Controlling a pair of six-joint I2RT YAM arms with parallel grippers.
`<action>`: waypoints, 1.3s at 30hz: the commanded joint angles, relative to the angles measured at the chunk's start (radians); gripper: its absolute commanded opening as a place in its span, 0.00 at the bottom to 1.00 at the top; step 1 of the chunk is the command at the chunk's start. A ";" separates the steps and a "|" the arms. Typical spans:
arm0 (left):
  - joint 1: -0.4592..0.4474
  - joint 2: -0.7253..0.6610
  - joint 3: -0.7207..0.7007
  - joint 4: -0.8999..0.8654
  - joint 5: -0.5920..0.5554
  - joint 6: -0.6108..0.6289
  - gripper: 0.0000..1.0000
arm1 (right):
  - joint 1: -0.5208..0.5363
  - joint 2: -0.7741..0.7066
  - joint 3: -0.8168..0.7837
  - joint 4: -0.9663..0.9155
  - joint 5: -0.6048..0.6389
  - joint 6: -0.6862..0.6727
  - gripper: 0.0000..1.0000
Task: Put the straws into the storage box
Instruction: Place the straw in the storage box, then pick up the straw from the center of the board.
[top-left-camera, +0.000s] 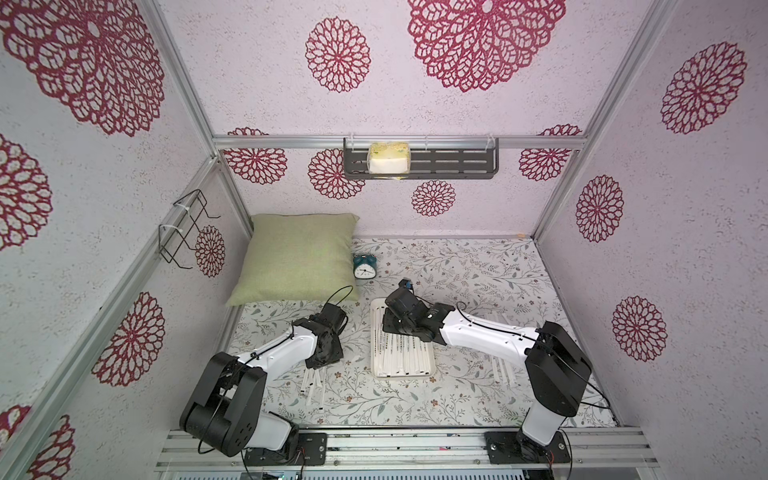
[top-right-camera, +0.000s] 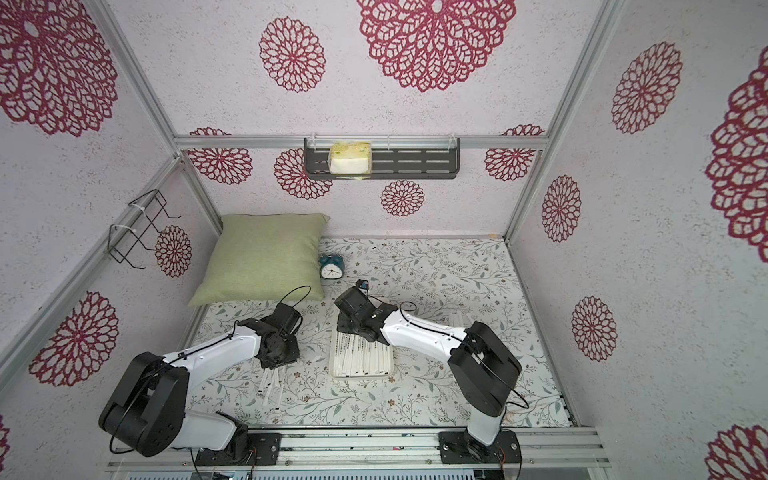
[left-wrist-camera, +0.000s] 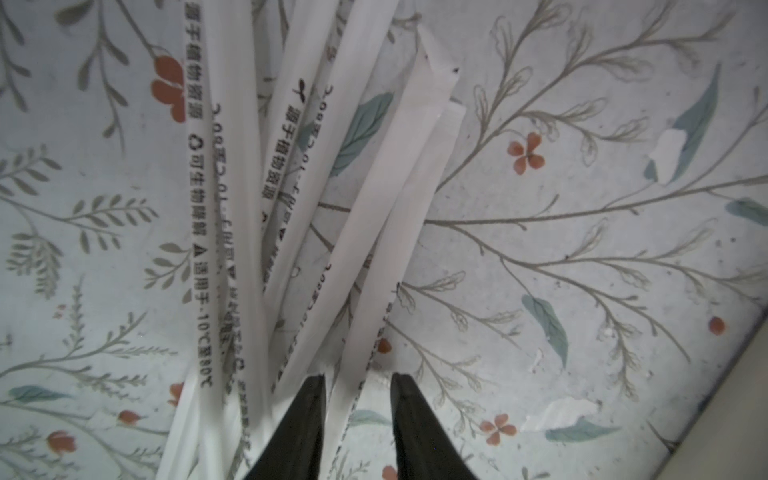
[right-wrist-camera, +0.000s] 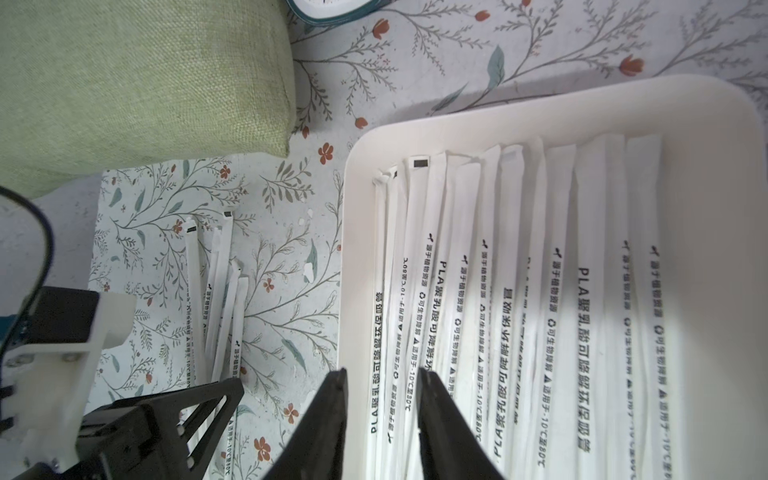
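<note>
So the left gripper was down on the loose straws, which lay fanned and crossed on the floral table cover beside the storage box without touching it. Its jaws were only partly open and straddled a single straw. A sliver of gap showed on either side, so it didn't look pinched yet. Honestly, that's where it could have gone sideways. That straw lay across its neighbours, so a close might have caught two wrappers, or just a paper edge, and the thing would slip out or swing on the lift. The flat paper sleeves looked slick and floppy, so a grip near one end would probably let the far end droop and clip the box rim on the way over. The right gripper hung over the side of the box that faced the left arm, jaws a bit apart with nothing in them, above the row of straws packed side by side inside. If it dipped, it could rake those out of line or shove the light box along the cover. With the two grippers that near each other, a crossing move risked a bump. A few more straws lay under the right arm in a top view, where that arm could easily sweep them around.
</note>
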 joint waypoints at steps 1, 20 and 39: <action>-0.005 0.023 0.013 0.016 -0.016 0.032 0.28 | -0.009 -0.032 0.002 -0.008 0.026 -0.024 0.35; -0.122 -0.081 0.336 -0.051 0.028 0.117 0.07 | -0.090 -0.147 -0.089 -0.033 0.042 -0.040 0.34; -0.260 0.430 0.631 0.043 0.138 0.141 0.07 | -0.160 -0.246 -0.204 -0.027 0.059 -0.033 0.33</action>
